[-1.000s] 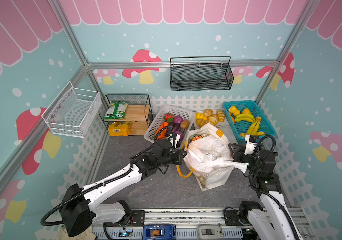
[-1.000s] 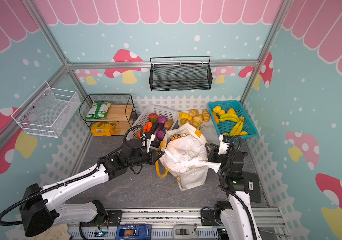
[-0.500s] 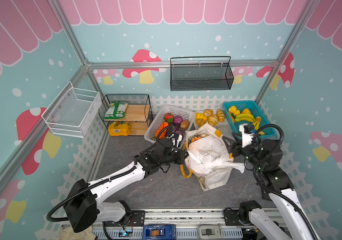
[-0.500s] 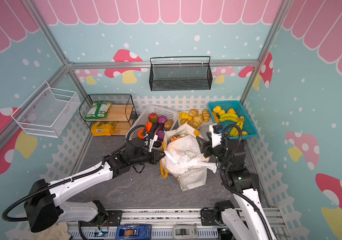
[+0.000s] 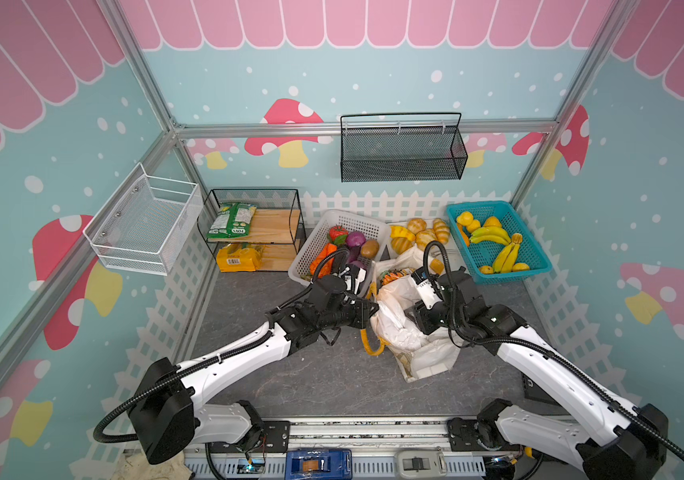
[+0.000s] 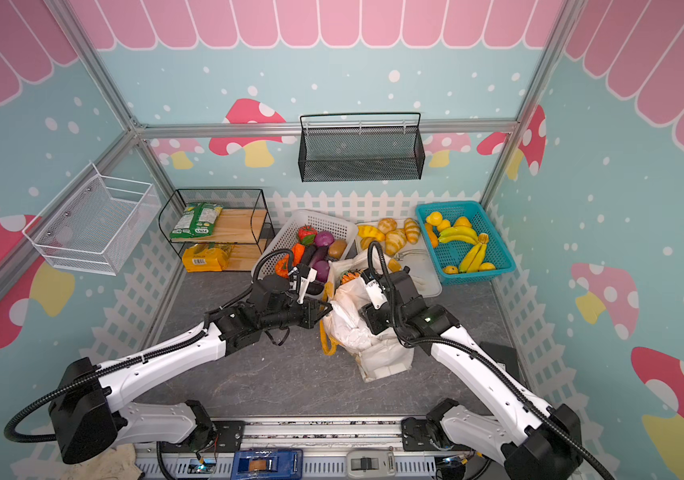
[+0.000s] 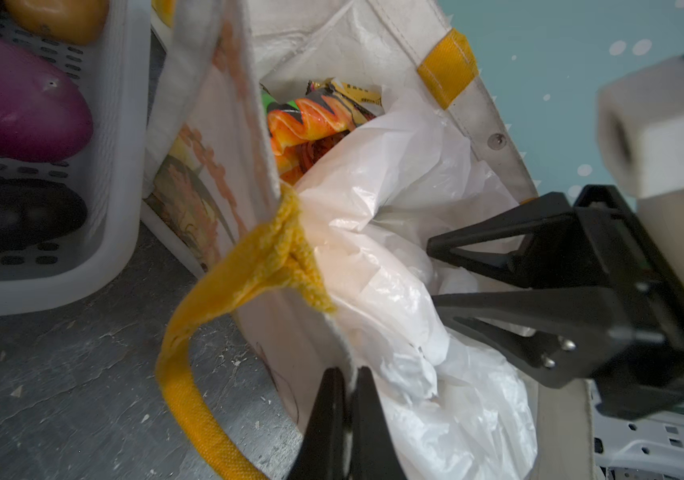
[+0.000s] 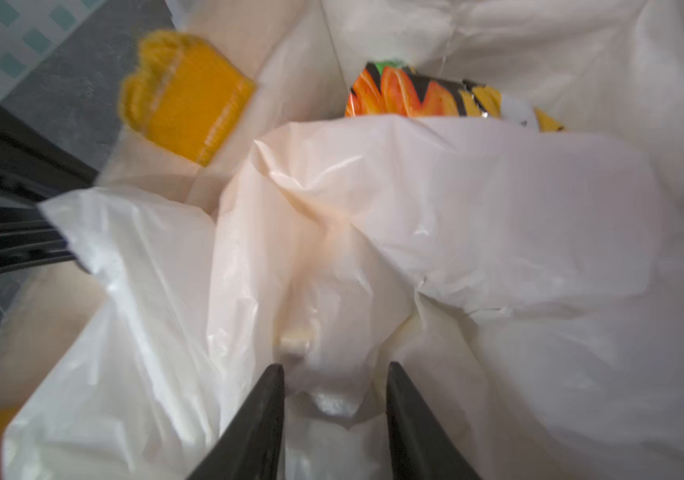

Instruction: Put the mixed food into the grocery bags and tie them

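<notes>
Centrally in both top views the tote [image 5: 427,363] [image 6: 386,361] stands on the grey floor [image 5: 290,374], just right of the middle. The bag [image 5: 394,332] [image 6: 350,332] bulges from its mouth. A packet [image 5: 394,275] [image 6: 348,276] pokes out at the tote's upper end, next to the white basket [image 5: 315,245]. A yellow handle [image 5: 369,347] droops over the tote's left side onto the floor. The left gripper [image 5: 375,309] [image 6: 328,307] meets the tote's left rim from the left. The right gripper [image 5: 411,318] [image 6: 363,322] reaches in from the right, its tips sunk in the bag.

Next, the left wrist view: the left gripper [image 7: 348,399] is clenched on the tote's [image 7: 228,137] canvas rim, which runs up from between its two black fingers. The handle [image 7: 190,395] hangs just beside that grip. Inside the tote the bag [image 7: 394,174] fills most of the opening, and the orange-and-dark packet [image 7: 311,120] is wedged between the bag and the tote's wall. The right gripper [image 7: 429,272] enters opposite, its jaws parted with loose plastic between them.

Lastly, the right wrist view: the right gripper [image 8: 334,368] is released, its fingers apart over the crumpled bag [image 8: 456,208]. The packet [image 8: 411,99] shows beyond the bag, against the tote's inner wall.
</notes>
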Controlling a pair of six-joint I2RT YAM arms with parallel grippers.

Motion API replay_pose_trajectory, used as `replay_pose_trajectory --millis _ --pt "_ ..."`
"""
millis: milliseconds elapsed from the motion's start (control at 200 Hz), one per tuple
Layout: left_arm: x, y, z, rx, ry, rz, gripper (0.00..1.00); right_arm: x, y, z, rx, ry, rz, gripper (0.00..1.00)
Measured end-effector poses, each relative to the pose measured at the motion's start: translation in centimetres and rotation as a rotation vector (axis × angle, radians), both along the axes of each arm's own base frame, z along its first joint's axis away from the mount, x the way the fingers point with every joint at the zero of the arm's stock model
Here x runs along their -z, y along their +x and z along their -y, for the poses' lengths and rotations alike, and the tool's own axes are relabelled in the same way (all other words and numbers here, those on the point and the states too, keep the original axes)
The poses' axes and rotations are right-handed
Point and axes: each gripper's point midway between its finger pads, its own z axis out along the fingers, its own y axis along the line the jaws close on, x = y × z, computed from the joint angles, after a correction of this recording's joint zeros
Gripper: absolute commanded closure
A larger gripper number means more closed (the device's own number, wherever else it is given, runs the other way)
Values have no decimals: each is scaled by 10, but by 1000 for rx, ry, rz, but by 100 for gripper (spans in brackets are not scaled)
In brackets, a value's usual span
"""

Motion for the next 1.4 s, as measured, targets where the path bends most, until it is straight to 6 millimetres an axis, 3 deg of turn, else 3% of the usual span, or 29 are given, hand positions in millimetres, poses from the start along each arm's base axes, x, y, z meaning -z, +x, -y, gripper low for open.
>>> replay_pose_trajectory --millis 290,450,565,730,821,906,1011,1086,1271,1401 --pt "-2 -7 4 48 -21 -19 100 54 9 -1 58 -41 -102 67" --pt "-5 -7 6 60 -40 -20 100 50 9 0 67 -28 -93 53" --pt "-8 -7 7 65 -49 -13 100 22 5 3 60 10 -45 42" --pt "-8 -7 9 71 -55 -11 100 -66 16 6 78 93 161 36" --pt "-8 -7 10 74 -58 -11 100 -104 28 25 151 105 257 37" --pt "-8 -7 10 76 -59 -11 100 -115 45 57 256 84 296 39" --pt "-8 -7 10 78 -60 -12 100 -107 60 97 387 24 286 39" --pt "-8 -8 11 80 -60 -13 100 -97 68 111 433 -11 266 40" --pt "-8 -10 12 92 -65 -20 100 -53 79 116 445 -92 166 58" --pt "-9 -12 13 101 -75 -34 100 -33 76 115 434 -112 118 52"
